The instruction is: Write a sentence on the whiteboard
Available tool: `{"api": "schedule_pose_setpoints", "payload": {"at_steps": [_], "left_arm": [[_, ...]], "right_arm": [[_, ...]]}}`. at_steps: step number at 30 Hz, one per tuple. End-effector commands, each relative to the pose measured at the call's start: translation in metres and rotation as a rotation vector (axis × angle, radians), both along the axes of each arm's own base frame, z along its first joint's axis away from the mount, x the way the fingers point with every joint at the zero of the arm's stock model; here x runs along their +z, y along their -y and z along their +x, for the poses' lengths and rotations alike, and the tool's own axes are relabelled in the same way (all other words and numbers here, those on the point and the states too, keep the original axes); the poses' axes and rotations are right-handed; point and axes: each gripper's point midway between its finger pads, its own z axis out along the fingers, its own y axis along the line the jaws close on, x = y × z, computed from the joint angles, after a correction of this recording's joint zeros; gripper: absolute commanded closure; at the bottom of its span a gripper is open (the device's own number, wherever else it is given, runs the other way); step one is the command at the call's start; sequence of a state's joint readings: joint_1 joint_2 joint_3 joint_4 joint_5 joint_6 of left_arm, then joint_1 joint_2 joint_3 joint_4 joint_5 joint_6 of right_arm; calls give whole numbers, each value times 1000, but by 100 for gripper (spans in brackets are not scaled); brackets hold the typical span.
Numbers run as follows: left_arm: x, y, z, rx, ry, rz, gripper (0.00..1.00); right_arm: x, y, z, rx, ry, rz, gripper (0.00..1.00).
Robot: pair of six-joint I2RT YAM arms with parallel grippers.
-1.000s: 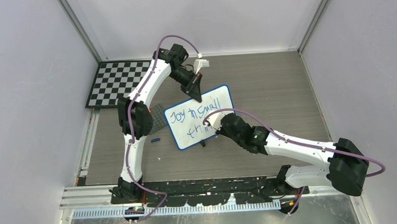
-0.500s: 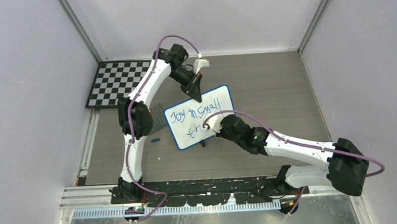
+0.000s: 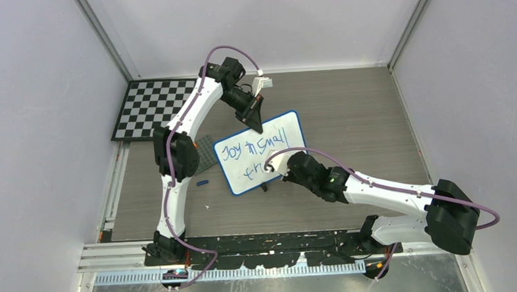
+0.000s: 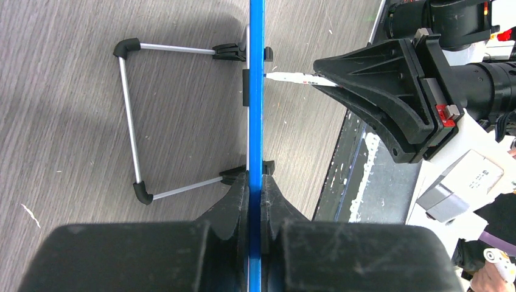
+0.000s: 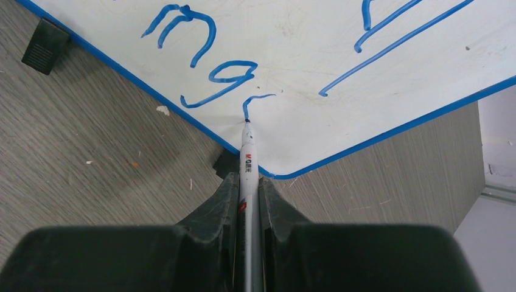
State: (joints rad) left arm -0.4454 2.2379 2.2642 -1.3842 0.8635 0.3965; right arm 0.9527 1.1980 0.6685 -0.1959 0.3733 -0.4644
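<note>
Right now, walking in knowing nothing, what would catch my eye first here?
The whiteboard standing mid-table, with blue writing on it, draws the eye first. The right tool grips a marker whose tip touches the board, while the left tool pinches the board's far edge. A checkerboard lies in the far left corner.

The whiteboard (image 3: 292,124) sits mid-table, turned askew, its sentence (image 3: 253,150) in blue over two lines, "Joy in small" on top. The left gripper (image 3: 257,124) meets its far edge and the right gripper (image 3: 274,166) is at the lower line's end. A checkerboard (image 3: 152,108) lies far left
</note>
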Motion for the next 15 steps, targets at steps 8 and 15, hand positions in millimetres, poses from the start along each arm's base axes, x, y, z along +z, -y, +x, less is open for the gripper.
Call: {"api": "schedule_pose_setpoints", "payload": {"at_steps": [8,15], "left_arm": [[-36,5,-28,-50,-96,138,100],[-37,5,-28,-51,-97,141,100]], "right_arm": [[-10,-1,-5,20,-48,-33,100],[-5,-16,-4,48,-42,-5,100]]}}
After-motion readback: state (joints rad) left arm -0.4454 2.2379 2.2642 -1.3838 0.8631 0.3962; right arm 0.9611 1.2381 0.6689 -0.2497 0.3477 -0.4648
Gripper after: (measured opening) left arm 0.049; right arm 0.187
